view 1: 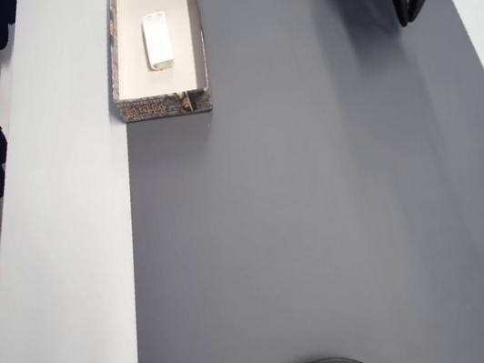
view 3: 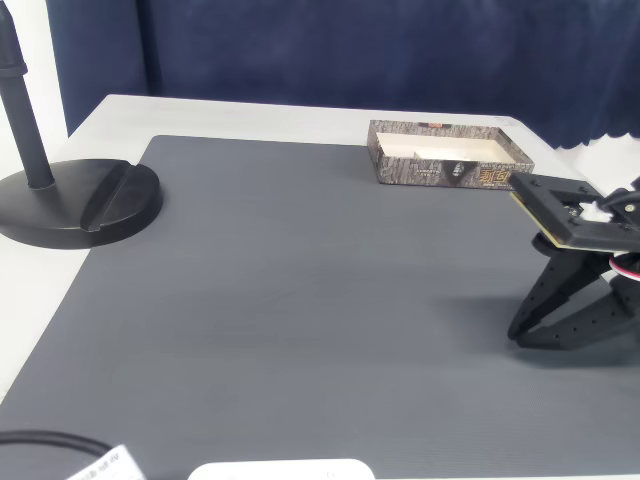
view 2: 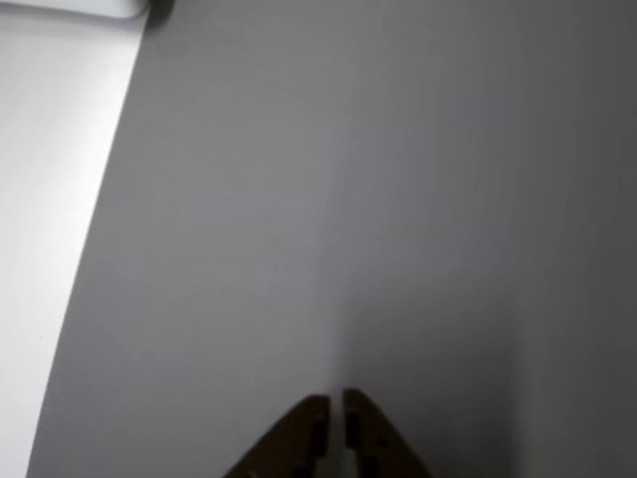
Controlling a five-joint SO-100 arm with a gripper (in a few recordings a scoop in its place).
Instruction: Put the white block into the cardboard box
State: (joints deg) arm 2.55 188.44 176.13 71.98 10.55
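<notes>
Block status: white block (view 1: pixel 157 40) lies flat inside the cardboard box (view 1: pixel 191 24), roughly centred on the cream floor, long axis along the box's length, clear of all four walls. Task looks done from how things lie.

Handling, my read: small, rigid, rounded corners, smooth face, so probably light and a bit slippery. Best hold would be across the short width, mid-length; pinching the rounded ends risks it squirting out. Doesn't look fragile.

Box is shallow, thin-walled, likely light enough to slide if bumped. It sits almost wholly on the grey mat (view 1: pixel 320 206), at the mat's far corner.

Writing: the box's outer sides carry a brownish printed pattern, with some pale lettering on the side facing the fixed view (view 3: pixel 495 178), too small to read. No brand legible on the block.

Gripper (view 3: pixel 520 335) is well apart from the box, tips down just over the mat, fingers (view 2: pixel 299 438) closed to a hairline gap, holding nothing.

Black stand base (view 3: pixel 80 200) sits off at the mat's other corner.
</notes>
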